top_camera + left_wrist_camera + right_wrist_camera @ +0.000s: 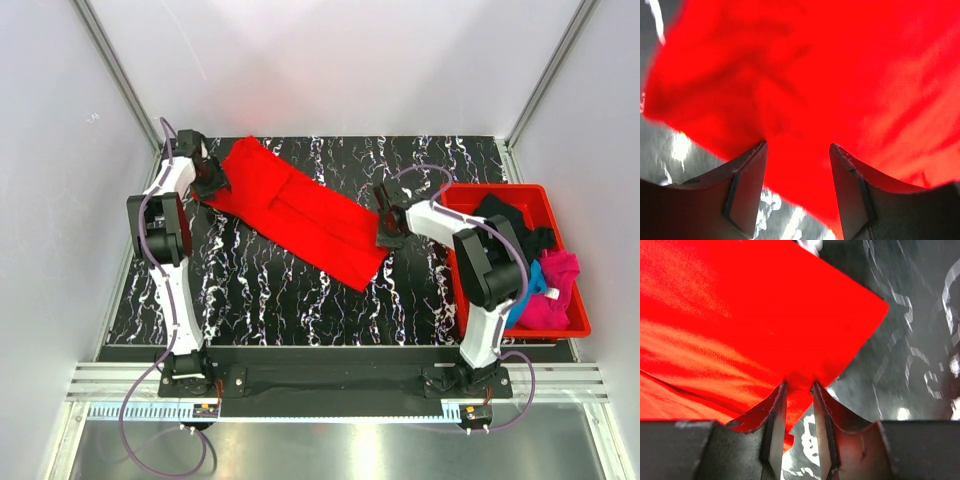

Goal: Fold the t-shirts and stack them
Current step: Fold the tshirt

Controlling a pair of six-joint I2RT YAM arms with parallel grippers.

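A bright red t-shirt (300,215) lies as a long folded strip, slanting from back left to middle right on the black marbled table (260,300). My left gripper (210,180) stands at its back-left end. In the left wrist view this gripper (797,147) is open, the red cloth (840,75) spread past its tips. My right gripper (388,228) is at the strip's near-right end. In the right wrist view it (799,385) is narrowly shut on the puckered edge of the red t-shirt (740,315).
A rigid red bin (497,188) stands at the right edge, beside the right arm. It holds a black tee (510,220), a pink one (555,290) and a blue one (525,300). White walls close in the table on three sides.
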